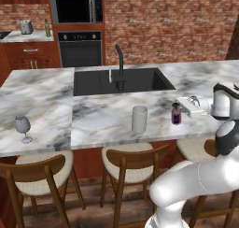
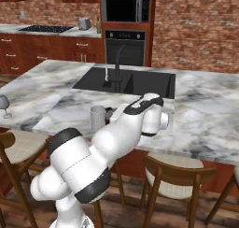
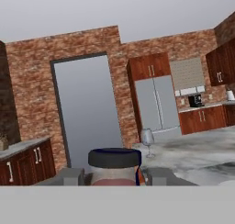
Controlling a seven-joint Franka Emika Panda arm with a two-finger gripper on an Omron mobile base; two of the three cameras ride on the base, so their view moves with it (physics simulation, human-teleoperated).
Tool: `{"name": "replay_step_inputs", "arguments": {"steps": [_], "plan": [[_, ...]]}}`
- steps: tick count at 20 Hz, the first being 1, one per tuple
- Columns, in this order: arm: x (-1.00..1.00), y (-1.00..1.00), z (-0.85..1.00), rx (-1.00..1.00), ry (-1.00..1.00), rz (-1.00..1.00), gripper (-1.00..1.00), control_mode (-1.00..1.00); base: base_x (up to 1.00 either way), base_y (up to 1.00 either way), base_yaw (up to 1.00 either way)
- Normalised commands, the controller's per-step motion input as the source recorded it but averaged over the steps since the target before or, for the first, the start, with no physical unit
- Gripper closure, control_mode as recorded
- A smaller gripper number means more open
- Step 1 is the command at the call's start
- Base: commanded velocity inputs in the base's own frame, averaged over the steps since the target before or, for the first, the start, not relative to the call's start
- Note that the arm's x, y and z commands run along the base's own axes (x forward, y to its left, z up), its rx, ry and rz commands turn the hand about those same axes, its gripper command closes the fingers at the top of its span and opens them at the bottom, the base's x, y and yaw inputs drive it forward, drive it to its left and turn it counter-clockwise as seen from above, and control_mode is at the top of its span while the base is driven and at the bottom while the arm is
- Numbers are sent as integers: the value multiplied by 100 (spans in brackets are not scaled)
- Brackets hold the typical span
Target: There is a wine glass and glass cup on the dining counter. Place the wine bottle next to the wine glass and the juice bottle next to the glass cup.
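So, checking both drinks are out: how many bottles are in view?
2. The juice bottle is above the dining counter in the gripper; the wine bottle stands by the toaster. Others may be hidden.

White arm (image 2: 112, 143), blk joints

Arm hides most of juice bottle (image 2: 109, 113).

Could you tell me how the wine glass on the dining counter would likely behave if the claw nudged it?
The wine glass would probably tip easily: its rounded bowl sits high on a thin stem over a small foot. Being clear glass, it is likely fragile, and may slide on the smooth marble dining counter.
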Motion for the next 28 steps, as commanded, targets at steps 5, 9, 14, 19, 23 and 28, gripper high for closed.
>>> {"name": "replay_step_inputs", "arguments": {"steps": [5,9,14,19,23,28], "plan": [[30,10,-47,0,-2,4,100,-100,0,0,0],[8,35,-54,0,-5,6,100,-100,0,0,0],[27,5,-42,0,-3,2,100,-100,0,0,0],[31,0,-11,0,-6,0,100,-100,0,0,0],[47,-2,-16,0,-5,0,100,-100,0,0,0],[35,0,-37,-5,0,0,100,-100,0,0,0]]}}
